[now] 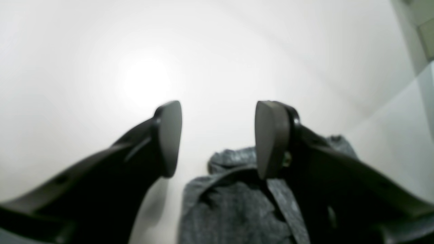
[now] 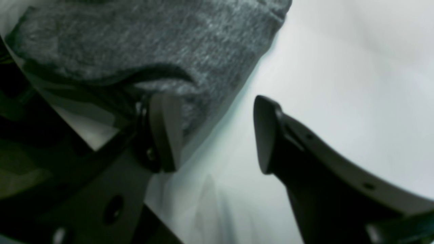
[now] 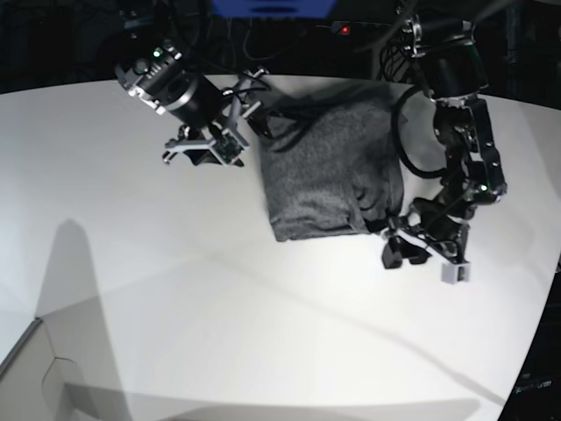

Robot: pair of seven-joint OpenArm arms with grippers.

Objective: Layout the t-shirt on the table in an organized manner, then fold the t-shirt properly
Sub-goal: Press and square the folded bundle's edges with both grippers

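The dark heather-grey t-shirt (image 3: pixel 329 167) lies bunched in a rough rectangle at the back middle of the white table (image 3: pixel 175 289). My left gripper (image 3: pixel 423 261) hangs open at the shirt's near right corner. In the left wrist view the left gripper (image 1: pixel 218 135) holds nothing, and the t-shirt (image 1: pixel 230 203) lies below, partly behind one of the fingers (image 1: pixel 271 135). My right gripper (image 3: pixel 206 145) hovers open just off the shirt's far left edge. In the right wrist view the right gripper (image 2: pixel 217 135) is empty, with one of its fingers (image 2: pixel 166 132) against the t-shirt's (image 2: pixel 152 40) edge.
Dark equipment and cables run along the back of the table. A pale box corner (image 3: pixel 35 368) shows at the bottom left of the base view. The table's curved edge (image 3: pixel 539 333) falls away on the right, and dark equipment shows beyond it.
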